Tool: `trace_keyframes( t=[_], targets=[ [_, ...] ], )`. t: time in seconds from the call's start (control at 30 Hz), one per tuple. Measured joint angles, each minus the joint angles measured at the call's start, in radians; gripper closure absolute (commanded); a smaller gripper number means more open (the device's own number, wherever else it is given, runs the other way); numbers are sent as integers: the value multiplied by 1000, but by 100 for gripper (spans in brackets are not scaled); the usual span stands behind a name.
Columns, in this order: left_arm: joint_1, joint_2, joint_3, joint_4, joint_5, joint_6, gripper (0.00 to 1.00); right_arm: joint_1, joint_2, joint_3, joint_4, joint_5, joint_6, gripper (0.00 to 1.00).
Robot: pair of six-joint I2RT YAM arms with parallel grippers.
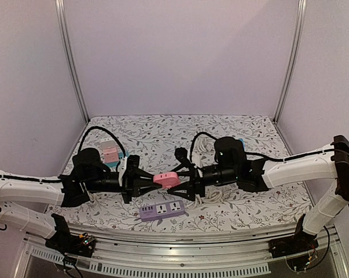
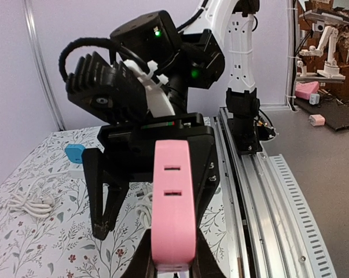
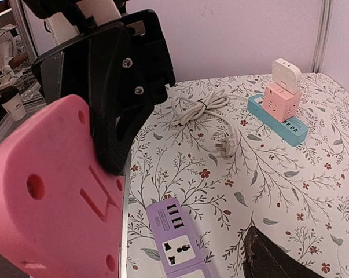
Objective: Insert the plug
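Pink adapter (image 1: 166, 179) held above purple power strip (image 1: 162, 209), pinched by left gripper (image 1: 151, 182). Right gripper (image 1: 184, 185) positioned above strip's right end, fingers spread around adapter tip.

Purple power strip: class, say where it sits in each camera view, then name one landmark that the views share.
Top external: the purple power strip lies low in the centre, on the table near the front edge.
Left wrist: not in it.
Right wrist: bottom centre, running off the lower edge.
Shared landmark: the pink block, mid-picture from above, lower middle in the left wrist, large at left in the right wrist.
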Motion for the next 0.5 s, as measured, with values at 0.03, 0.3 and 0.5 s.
trace_keyframes(
  t=[0.03,0.3,0.5],
  targets=[
    [0,0,-1,3,-2,0,100,0,-2,-3,0,6,-6,24],
    [-4,0,-9,8,-13,-1,100,-1,-34,-29,-16,12,-34,19],
    [-5,0,-24,8,-26,-2,100,-1,-69,-46,-76,-32,-49,19]
  ],
)
